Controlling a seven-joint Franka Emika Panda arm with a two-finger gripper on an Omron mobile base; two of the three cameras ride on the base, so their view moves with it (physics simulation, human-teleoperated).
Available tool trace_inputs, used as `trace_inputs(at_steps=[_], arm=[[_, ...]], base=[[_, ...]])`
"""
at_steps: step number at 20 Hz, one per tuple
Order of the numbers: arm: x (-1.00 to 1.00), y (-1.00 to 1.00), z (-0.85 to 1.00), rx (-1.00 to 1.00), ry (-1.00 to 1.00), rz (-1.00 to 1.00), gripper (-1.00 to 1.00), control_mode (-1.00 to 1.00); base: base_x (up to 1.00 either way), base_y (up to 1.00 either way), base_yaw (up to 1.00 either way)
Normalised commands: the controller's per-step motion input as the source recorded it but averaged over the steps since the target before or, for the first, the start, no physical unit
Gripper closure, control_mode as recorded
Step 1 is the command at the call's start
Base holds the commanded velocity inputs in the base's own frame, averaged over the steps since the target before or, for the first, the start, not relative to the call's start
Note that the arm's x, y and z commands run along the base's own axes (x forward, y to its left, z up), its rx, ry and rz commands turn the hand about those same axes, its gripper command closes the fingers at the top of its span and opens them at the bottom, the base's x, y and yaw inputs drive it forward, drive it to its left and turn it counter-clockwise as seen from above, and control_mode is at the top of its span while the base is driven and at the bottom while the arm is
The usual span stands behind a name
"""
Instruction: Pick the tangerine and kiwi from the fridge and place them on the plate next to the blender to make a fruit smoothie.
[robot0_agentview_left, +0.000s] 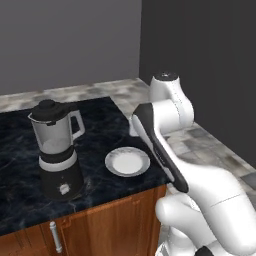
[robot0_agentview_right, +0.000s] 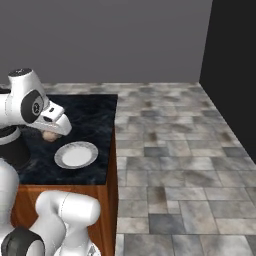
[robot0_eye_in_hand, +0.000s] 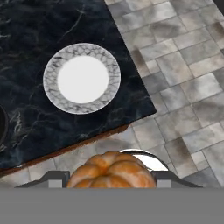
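In the left base view, the blender is standing at the left on the dark counter. The plate is lying just to its right, near the middle of the frame, with nothing on it. The white arm is rising at the lower right.

In the hand view, the plate is sitting at the upper left. The gripper at the bottom middle is squeezing the tangerine between its two dark tips. The grey floor is showing at the right.
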Motion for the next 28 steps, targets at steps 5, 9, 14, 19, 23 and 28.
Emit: trace_inputs(at_steps=[5, 9, 14, 19, 23, 28], arm=[[0.42, -0.02, -0.72, 0.00, 0.04, 0.06, 1.00, -1.00], [0.43, 0.00, -0.76, 0.00, -0.02, 0.06, 1.00, -1.00], [0.46, 0.00, -0.52, 0.00, -0.02, 0.06, 1.00, -1.00], [0.55, 0.00, -0.30, 0.00, 0.02, 0.03, 1.00, -1.00], [0.52, 0.00, -0.11, 0.00, 0.13, 0.03, 1.00, -1.00], [0.10, 0.08, -0.10, 0.00, 0.12, 0.02, 1.00, -1.00]], base=[[0.00, 0.00, 0.00], [0.00, 0.00, 0.00], [0.00, 0.00, 0.00], [0.00, 0.00, 0.00], [0.00, 0.00, 0.00], [0.00, 0.00, 0.00]])
